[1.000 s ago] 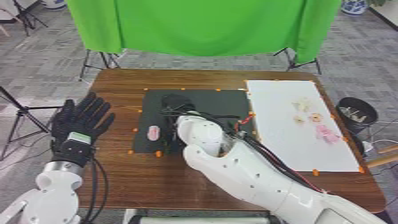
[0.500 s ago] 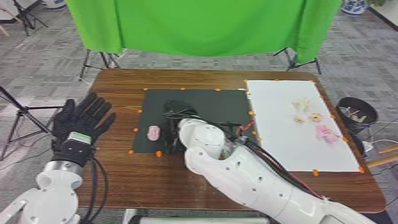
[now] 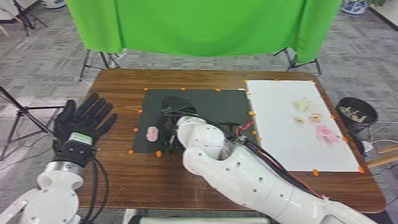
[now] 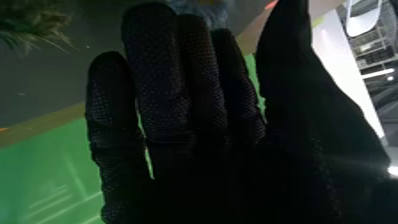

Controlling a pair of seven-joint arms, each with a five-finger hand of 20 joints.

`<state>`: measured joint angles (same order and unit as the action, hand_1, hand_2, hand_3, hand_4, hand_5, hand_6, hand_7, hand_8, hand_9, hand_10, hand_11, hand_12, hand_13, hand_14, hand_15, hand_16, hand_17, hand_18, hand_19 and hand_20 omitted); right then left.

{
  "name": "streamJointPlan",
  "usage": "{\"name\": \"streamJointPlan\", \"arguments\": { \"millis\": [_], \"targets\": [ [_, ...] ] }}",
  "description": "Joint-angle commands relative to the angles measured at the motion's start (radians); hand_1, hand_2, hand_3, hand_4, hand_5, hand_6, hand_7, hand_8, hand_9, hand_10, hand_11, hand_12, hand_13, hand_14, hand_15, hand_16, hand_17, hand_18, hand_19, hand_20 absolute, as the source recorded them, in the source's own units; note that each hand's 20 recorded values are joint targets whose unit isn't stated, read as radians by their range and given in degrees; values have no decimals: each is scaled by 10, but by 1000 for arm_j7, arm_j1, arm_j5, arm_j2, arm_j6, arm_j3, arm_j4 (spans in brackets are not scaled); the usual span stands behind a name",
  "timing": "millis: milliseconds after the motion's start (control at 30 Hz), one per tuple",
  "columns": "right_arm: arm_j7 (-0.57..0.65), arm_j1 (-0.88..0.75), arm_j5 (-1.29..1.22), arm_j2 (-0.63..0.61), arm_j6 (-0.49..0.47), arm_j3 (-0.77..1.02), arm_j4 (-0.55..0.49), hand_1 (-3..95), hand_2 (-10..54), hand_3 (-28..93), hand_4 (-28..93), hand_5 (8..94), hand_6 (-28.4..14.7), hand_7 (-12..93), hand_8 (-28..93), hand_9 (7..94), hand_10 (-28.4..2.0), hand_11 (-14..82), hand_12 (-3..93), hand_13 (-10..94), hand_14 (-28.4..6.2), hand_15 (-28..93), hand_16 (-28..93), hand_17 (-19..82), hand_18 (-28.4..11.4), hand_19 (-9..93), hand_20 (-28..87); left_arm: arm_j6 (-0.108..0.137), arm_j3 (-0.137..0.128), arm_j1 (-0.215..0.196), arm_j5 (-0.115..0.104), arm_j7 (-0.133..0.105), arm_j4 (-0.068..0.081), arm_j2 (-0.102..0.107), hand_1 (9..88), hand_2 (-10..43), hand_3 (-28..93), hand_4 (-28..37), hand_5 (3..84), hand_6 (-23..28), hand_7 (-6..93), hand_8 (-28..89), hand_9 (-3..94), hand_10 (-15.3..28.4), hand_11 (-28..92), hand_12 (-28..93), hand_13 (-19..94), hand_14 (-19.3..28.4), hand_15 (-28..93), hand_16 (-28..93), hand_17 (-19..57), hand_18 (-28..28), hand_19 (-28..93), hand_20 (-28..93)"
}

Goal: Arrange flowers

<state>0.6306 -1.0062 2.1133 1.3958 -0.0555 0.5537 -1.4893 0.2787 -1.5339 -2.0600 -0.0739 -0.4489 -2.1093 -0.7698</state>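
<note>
Just beyond the fingertips of my right hand (image 3: pixel 178 106), a bluish tuft (image 4: pixel 206 10) obstructs; between fingers and bristly green clump (image 4: pixel 28 25) I've room over dark mat (image 4: pixel 99 35).

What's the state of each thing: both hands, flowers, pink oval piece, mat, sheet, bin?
Left hand: open, fingers spread.
Right hand: open, fingers straight, over the mat.
Pale flowers: lying on the sheet.
Pink flower: lying on the sheet.
Pink oval piece: lying on the mat.
Mat: flat.
Sheet: flat.
Bin: upright, open-topped.
</note>
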Motion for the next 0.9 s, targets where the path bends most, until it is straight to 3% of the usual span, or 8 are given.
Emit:
{"name": "streamJointPlan", "arguments": {
  "millis": [33, 300, 367, 433, 533, 567, 667, 900],
  "targets": [
    [-5, 16, 17, -7, 43, -1, -24, 459, -95, 645, -283, 666, -13, 193, -121, 754, -126, 163, 167, 767, -87, 398, 271, 374, -216, 787, 233, -5, -2, 3, 8, 16, 3, -4, 258, 205, 681, -283, 449, 97, 197, -101, 389, 166, 247, 116, 277, 160, 430, -86, -73, 154, 426, 102],
    [1, -19, -9, -37, 17, 60, -104, 408, -68, 699, -283, 653, -22, 190, -123, 721, -142, 146, 159, 757, -93, 394, 264, 371, -217, 787, 225, -7, -7, -10, 6, 22, 2, -18, 258, 204, 682, -283, 449, 97, 196, -101, 389, 166, 249, 117, 277, 160, 431, -86, -74, 155, 426, 102],
    [-22, -37, -54, -93, 112, 73, -165, 382, -34, 725, -283, 640, -30, 185, -121, 700, -149, 143, 157, 754, -95, 395, 260, 369, -218, 787, 221, -16, -8, -15, 4, 14, 2, -21, 258, 204, 682, -283, 449, 97, 196, -101, 389, 166, 249, 116, 276, 160, 431, -86, -74, 155, 426, 102],
    [-119, -89, -61, -161, 137, 133, -243, 377, -21, 756, -281, 638, -32, 184, -119, 691, -152, 141, 154, 748, -97, 396, 254, 367, -219, 787, 216, -19, -8, -27, -10, -16, -8, 2, 259, 204, 683, -283, 449, 97, 195, -101, 390, 166, 250, 116, 277, 161, 430, -87, -74, 154, 426, 102],
    [-141, -158, -5, -253, 182, 198, -341, 389, -38, 773, -281, 635, -28, 187, -120, 685, -147, 140, 151, 743, -98, 393, 250, 361, -213, 779, 210, -23, -57, -77, 63, -18, -29, -7, 258, 204, 680, -283, 449, 97, 193, -101, 388, 167, 247, 115, 275, 160, 427, -88, -74, 154, 426, 101],
    [-139, -184, 2, -281, 166, 237, -374, 390, -41, 776, -281, 632, -27, 186, -120, 682, -145, 139, 151, 740, -99, 392, 249, 359, -211, 777, 210, -25, -67, -80, 70, -23, -30, -7, 252, 208, 674, -283, 448, 98, 192, -101, 387, 168, 243, 113, 275, 160, 422, -89, -74, 155, 425, 101],
    [-90, -317, 11, -361, 52, 401, -499, 388, -46, 782, -282, 605, -28, 181, -120, 654, -146, 130, 149, 712, -103, 379, 239, 344, -205, 750, 201, -37, -91, -102, 70, -42, -37, -11, 247, 217, 649, -283, 448, 99, 176, -101, 387, 167, 225, 105, 276, 160, 408, -92, -75, 155, 422, 99],
    [13, -628, 38, -532, -53, 774, -645, 379, -56, 792, -282, 513, -48, 151, -110, 540, -163, 104, 143, 600, -136, 356, 196, 299, -201, 698, 179, -28, -139, -164, 60, -91, -62, -16, 264, 228, 581, -283, 449, 98, 151, -91, 388, 165, 205, 102, 274, 157, 378, -91, -75, 154, 415, 96]
  ]
}}
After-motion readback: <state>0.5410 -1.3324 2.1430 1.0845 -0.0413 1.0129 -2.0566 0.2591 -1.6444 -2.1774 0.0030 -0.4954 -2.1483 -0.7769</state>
